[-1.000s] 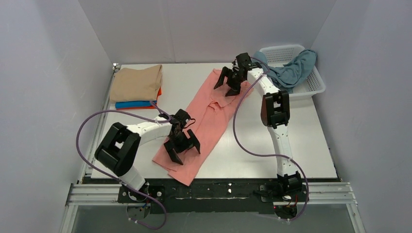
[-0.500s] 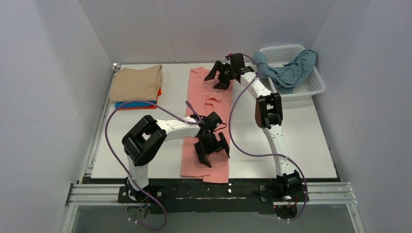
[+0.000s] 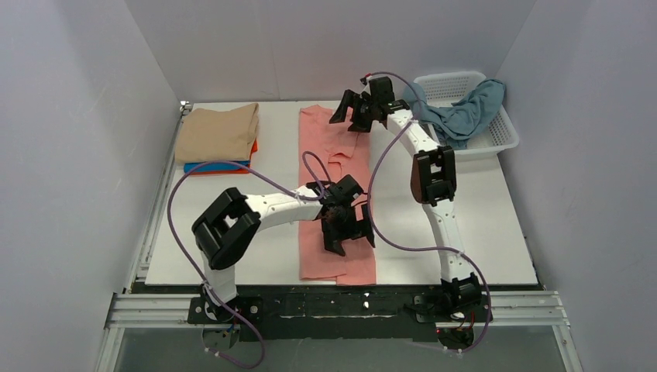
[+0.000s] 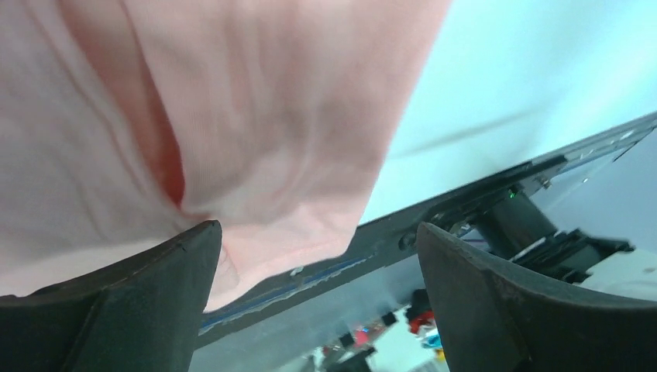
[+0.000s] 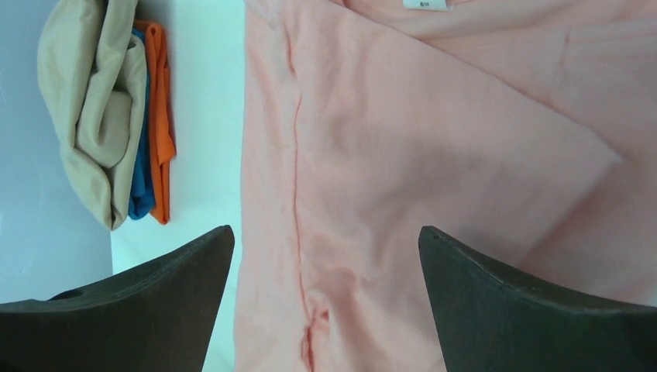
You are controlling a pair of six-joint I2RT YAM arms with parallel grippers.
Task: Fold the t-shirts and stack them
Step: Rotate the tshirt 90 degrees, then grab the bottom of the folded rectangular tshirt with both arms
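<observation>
The left gripper [image 3: 350, 241] hangs with its jaws spread wide and nothing between them. It sits just above the near end of the salmon pink shirt [image 3: 316, 143]. In its wrist view the wrinkled pink cloth fills the space under and ahead of the two dark fingers [image 4: 139, 302], and the hem runs out by the near edge of the table [image 3: 488, 225], with the black rail just past it.

The right gripper [image 3: 350, 118] is also fully open and holds nothing. It hovers over the far end of the same shirt, close to the collar, where a small white label [image 5: 424, 4] shows at the top of its wrist view. Whether either gripper touches the cloth cannot be told.

Between the two grippers the pink shirt lies as one long narrow strip, folded lengthwise, running from the far side of the table to the near edge. A loose flap is turned over just below the right gripper.

Left of the right gripper, well apart from the pink strip, stands the pile of folded shirts — the beige shirt [image 3: 219, 130] on top, with the orange shirt [image 5: 159, 116] and the blue shirt [image 5: 142, 186] showing as thin edges beneath it.

To the right of the right gripper, behind its arm, the grey-blue shirt [image 3: 465, 115] lies crumpled in the white basket [image 3: 505, 138], spilling over its rim.
</observation>
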